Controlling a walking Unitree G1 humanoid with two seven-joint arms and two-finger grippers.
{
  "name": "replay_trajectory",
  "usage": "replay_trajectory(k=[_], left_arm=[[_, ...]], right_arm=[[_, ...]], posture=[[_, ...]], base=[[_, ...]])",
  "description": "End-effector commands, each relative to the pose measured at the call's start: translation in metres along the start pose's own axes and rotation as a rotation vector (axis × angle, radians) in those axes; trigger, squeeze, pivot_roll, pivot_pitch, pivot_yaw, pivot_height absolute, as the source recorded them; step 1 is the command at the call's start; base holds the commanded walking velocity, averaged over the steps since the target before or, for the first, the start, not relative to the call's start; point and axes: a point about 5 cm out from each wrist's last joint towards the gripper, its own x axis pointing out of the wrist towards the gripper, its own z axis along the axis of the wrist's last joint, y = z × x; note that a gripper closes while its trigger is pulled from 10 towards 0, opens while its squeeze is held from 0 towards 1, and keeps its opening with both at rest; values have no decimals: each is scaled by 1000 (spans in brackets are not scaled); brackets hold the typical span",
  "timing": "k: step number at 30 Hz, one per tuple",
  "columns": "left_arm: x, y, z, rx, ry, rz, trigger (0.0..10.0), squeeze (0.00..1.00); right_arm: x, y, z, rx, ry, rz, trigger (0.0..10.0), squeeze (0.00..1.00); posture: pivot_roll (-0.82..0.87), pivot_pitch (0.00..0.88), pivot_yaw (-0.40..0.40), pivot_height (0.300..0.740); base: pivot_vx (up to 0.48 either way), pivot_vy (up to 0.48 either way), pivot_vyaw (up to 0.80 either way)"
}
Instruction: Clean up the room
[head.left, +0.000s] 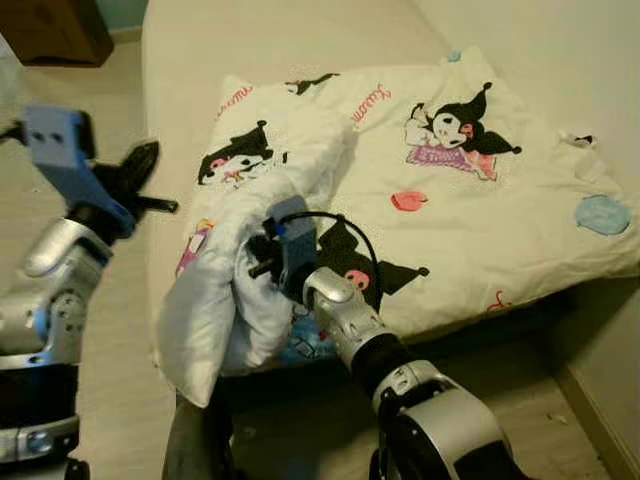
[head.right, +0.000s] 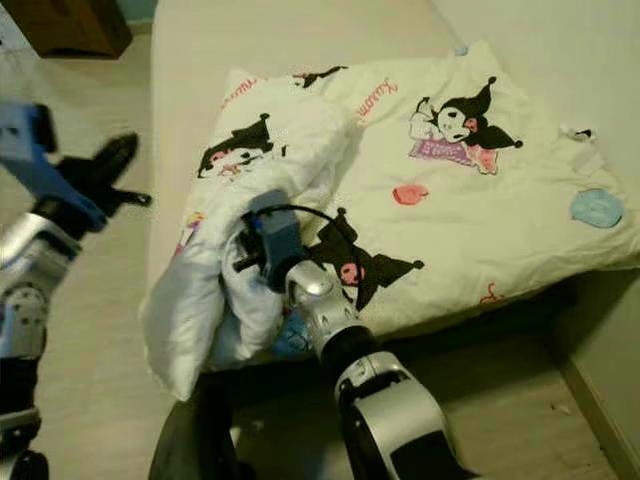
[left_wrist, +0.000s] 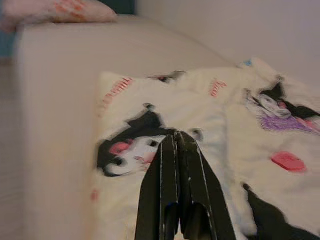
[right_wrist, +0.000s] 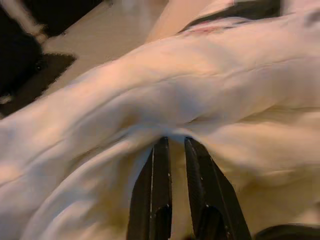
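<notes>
A wide bed (head.left: 180, 60) with a bare cream mattress runs away from the robot, with pale wooden floor (head.left: 120, 400) to its left and a plain wall (head.left: 560, 50) on its right. Over the near end of the bed lies a cream duvet (head.left: 500, 210) printed with black-and-white cartoon characters, pink and blue shapes and red writing. Its near left corner is folded back, showing the plain white underside, and this bunched fold (head.left: 220, 300) hangs over the near edge of the mattress. The robot's right arm reaches forward into that fold, and the right claw (right_wrist: 173, 145) has its two black fingers open with a gap between them, the white fabric just beyond the tips. The left arm is raised beside the left edge of the bed, over the floor; the left claw (left_wrist: 176, 137) has its fingers pressed together with nothing held, pointing toward a cartoon face on the duvet. A pinkish pillow (left_wrist: 55, 10), blurred, rests at the far end of the bed
</notes>
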Motion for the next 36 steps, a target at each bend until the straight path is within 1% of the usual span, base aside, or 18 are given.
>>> replay_trajectory(k=[1, 2, 5, 8, 9, 10, 13, 14, 16, 17, 20, 24, 26, 28, 29, 30, 31, 36], left_arm=[[10, -12, -18, 8, 57, -63, 10000, 0], [10, -12, -18, 8, 57, -63, 10000, 0], [22, -26, -27, 3, 86, -116, 10000, 0], [43, -38, -38, 8, 152, -106, 10000, 0], [43, -38, -38, 8, 152, -106, 10000, 0], [51, -46, -43, -2, 185, -117, 10000, 1000], [64, -72, -54, -15, 235, -246, 10000, 1000], [64, -72, -54, -15, 235, -246, 10000, 1000], [67, -90, -62, 2, 276, -335, 10000, 1000], [68, -99, -71, 45, 345, -370, 10000, 1000], [69, -110, -87, 108, 470, -378, 10000, 1000], [71, -114, -96, 176, 533, -351, 10000, 1000], [74, -116, -102, 313, 551, -303, 10000, 1000], [74, -116, -102, 313, 551, -303, 10000, 1000], [76, -117, -103, 402, 546, -278, 10000, 1000], [76, -117, -103, 402, 546, -278, 10000, 1000], [79, -123, -102, 557, 515, -273, 10000, 1000], [79, -130, -103, 642, 498, -288, 10000, 1000]], right_arm=[[-12, -39, 7, -58, -17, -118, 10000, 0], [-12, -39, 7, -58, -17, -118, 10000, 0], [-24, -66, 6, -123, 5, -196, 10000, 0], [-47, -100, 0, -226, 50, -319, 10000, 0], [-47, -100, 0, -226, 50, -319, 10000, 0], [-58, -113, -3, -247, 66, -391, 10000, 0], [-80, -137, -10, -258, 92, -522, 10000, 0], [-80, -137, -10, -258, 92, -522, 10000, 0], [-89, -145, -15, -256, 109, -566, 10000, 0], [-95, -150, -17, -257, 118, -589, 10000, 0], [-104, -157, -18, -255, 123, -623, 10000, 0], [-108, -160, -18, -252, 122, -638, 10000, 0], [-111, -162, -19, -247, 123, -652, 10000, 0], [-111, -162, -19, -247, 123, -652, 10000, 0], [-112, -162, -19, -241, 121, -658, 10000, 0], [-112, -162, -19, -241, 121, -658, 10000, 0], [-112, -162, -20, -225, 116, -660, 10000, 0], [-112, -161, -21, -215, 117, -661, 10000, 0]], posture=[[-50, 269, 66, 553], [-50, 269, 66, 553], [-50, 269, 66, 553], [-53, 273, 96, 553], [-53, 273, 96, 553], [-50, 276, 107, 553], [-46, 279, 116, 553], [-46, 279, 116, 553], [-42, 284, 127, 553], [-42, 284, 132, 553], [-41, 286, 145, 553], [-35, 285, 147, 553], [-30, 285, 148, 553], [-30, 285, 148, 553], [-29, 287, 149, 553], [-29, 287, 149, 553], [-21, 289, 151, 553], [-18, 289, 150, 553]], base=[[0, 0, 0], [0, 0, 0], [0, 0, 0], [0, 0, 0], [0, 0, 0], [0, 0, 0], [0, 0, 0], [0, 0, 0], [0, 0, 0], [0, 0, 0], [0, 0, 0], [0, 0, 0], [0, 0, 0], [0, 0, 0], [0, 0, 0], [0, 0, 0], [0, 0, 0], [0, 0, 0]])
